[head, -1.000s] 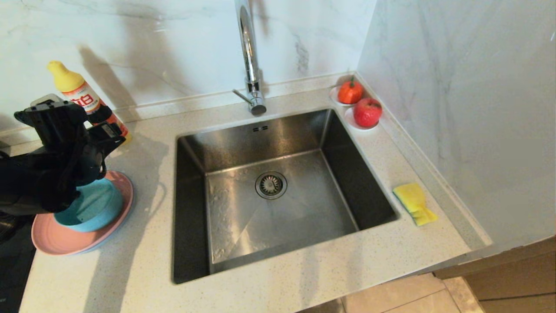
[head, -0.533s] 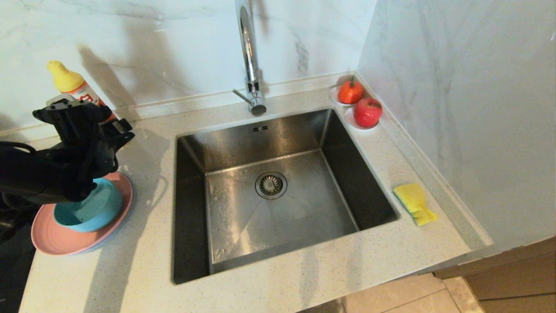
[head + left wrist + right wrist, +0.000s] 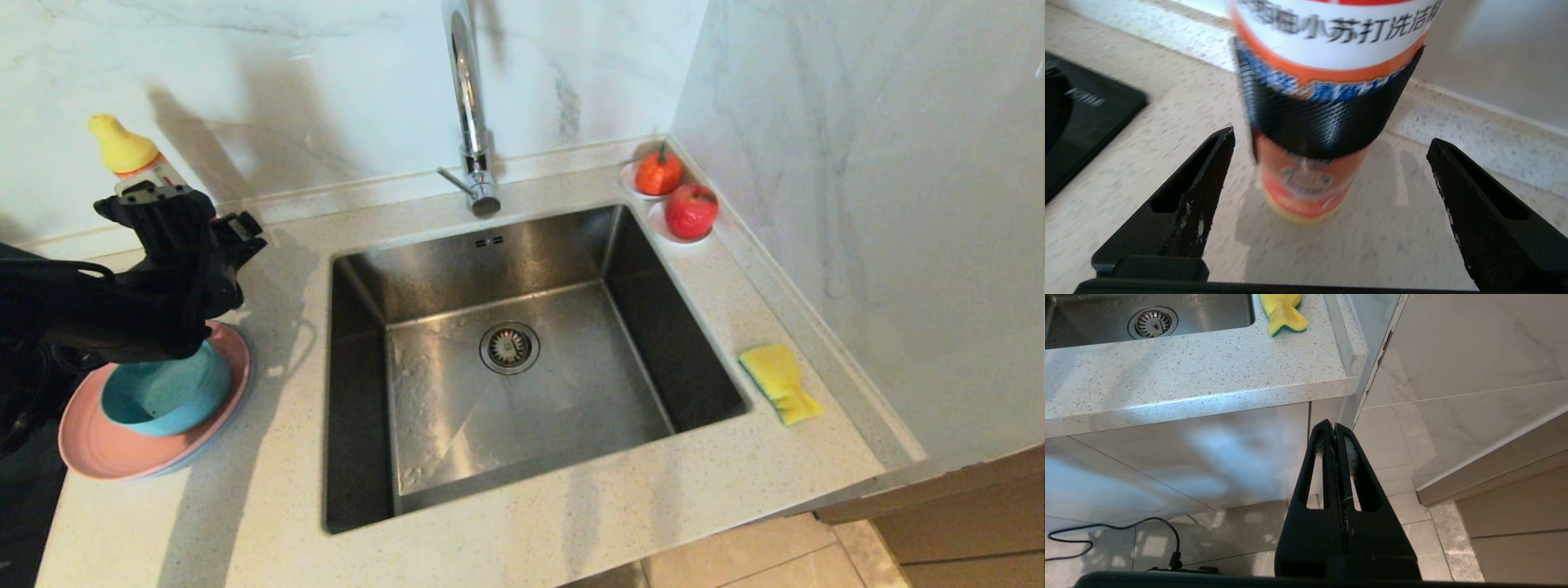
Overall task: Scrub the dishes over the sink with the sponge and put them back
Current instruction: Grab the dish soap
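- The left claw (image 3: 1331,147) stands wide open and holds nothing; an orange detergent bottle with a yellow cap and a black band (image 3: 1327,102) stands upright on the speckled pale stone desk (image 3: 522,539) ahead of the gap between its fingers, touching neither finger.
- In the head view the left claw (image 3: 192,220) hangs above the desk's back left part, just in front of that bottle (image 3: 135,159).
- The small teal-blue round bowl (image 3: 167,392) sits in the wide shallow pink round plate (image 3: 106,449), left of the sink; a pale bluish plate edge shows under the pink one.
- The large rectangular stainless steel sink (image 3: 522,359) lies under the tall chrome tap (image 3: 469,106).
- The yellow rectangular sponge with a green underside (image 3: 780,380) lies on the desk right of the sink.
- The right claw (image 3: 1336,435) is pressed fully closed, gripping nothing, parked higher than the desk top, in front of the desk edge.
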